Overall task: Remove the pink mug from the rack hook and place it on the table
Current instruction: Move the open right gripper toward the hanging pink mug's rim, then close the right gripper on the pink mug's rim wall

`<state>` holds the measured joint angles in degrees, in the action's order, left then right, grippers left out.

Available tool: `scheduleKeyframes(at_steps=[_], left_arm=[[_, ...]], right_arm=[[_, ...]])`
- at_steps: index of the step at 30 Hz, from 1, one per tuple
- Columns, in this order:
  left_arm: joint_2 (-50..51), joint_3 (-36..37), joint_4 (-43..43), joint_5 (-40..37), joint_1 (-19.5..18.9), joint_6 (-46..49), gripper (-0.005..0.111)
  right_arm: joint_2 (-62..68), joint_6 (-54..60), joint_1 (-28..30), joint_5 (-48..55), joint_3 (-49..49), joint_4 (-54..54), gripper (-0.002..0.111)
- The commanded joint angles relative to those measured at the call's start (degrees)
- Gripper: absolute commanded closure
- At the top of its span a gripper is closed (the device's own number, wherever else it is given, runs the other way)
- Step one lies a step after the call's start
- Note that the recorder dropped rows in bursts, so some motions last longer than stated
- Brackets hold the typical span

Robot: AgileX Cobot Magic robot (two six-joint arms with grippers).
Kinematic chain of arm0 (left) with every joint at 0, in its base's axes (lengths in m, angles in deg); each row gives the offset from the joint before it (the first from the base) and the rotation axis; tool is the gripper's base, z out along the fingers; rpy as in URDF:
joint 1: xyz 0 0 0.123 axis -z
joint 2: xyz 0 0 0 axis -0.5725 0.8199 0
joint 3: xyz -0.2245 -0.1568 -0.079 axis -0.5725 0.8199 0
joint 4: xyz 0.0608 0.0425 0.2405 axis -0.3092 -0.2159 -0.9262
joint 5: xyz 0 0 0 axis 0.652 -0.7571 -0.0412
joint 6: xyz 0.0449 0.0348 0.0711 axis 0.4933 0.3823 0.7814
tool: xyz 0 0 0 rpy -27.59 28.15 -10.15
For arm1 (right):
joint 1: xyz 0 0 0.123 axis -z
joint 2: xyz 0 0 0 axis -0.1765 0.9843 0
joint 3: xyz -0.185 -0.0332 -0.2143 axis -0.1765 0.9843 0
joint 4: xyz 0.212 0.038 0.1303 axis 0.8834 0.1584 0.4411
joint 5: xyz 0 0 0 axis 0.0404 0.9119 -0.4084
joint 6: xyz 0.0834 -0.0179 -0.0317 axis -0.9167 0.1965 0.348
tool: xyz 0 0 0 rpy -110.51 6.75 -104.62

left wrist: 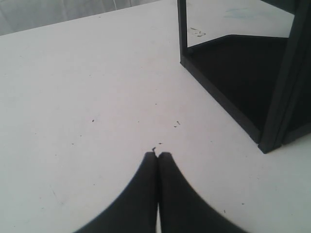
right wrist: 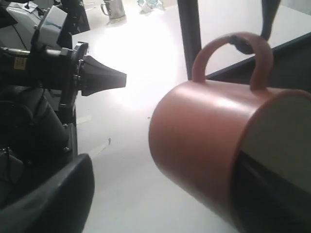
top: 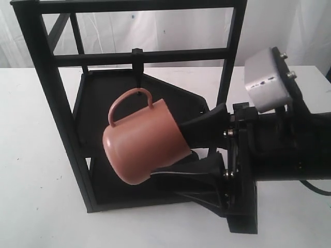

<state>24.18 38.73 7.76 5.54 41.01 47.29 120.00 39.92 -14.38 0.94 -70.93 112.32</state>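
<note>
The pink mug (top: 137,150) hangs tilted by its handle on the rack hook (top: 138,64), above the surface (top: 31,170).
My right claw (top: 173,155) is spread astride its lower wall, one finger hidden inside the mouth; my left claw (left wrist: 158,155) is pressed together; the rack (top: 46,93) is cut off at the top; a yellow label (right wrist: 19,62) is unreadable.

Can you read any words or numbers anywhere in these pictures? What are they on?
No text can be read anywhere.
Yellow sticker, seen in the right wrist view: too blurred to read.
Silver box, seen in the exterior view: only tiny dark marks, not readable.
Pink mug: plain, no print.
</note>
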Motion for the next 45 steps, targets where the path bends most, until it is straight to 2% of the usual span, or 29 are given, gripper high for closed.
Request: scheduleKeyframes(at_steps=[1,7,19,41,45], left_arm=[[-0.3,0.2,0.2,-0.2,-0.1,0.2,0.107],[-0.3,0.2,0.2,-0.2,-0.1,0.2,0.107],[-0.3,0.2,0.2,-0.2,-0.1,0.2,0.107],[-0.3,0.2,0.2,-0.2,-0.1,0.2,0.107],[-0.3,0.2,0.2,-0.2,-0.1,0.2,0.107]], right_arm=[[0.0,0.7,-0.1,2.1,-0.4,1.3,0.038],[0.8,0.7,-0.1,1.9,-0.4,1.4,0.045],[4.0,0.9,-3.7,-2.8,-0.4,2.0,0.045],[4.1,3.1,-4.5,-1.1,-0.6,4.9,0.047],[4.1,3.3,-6.9,-5.8,-0.6,5.1,0.047]])
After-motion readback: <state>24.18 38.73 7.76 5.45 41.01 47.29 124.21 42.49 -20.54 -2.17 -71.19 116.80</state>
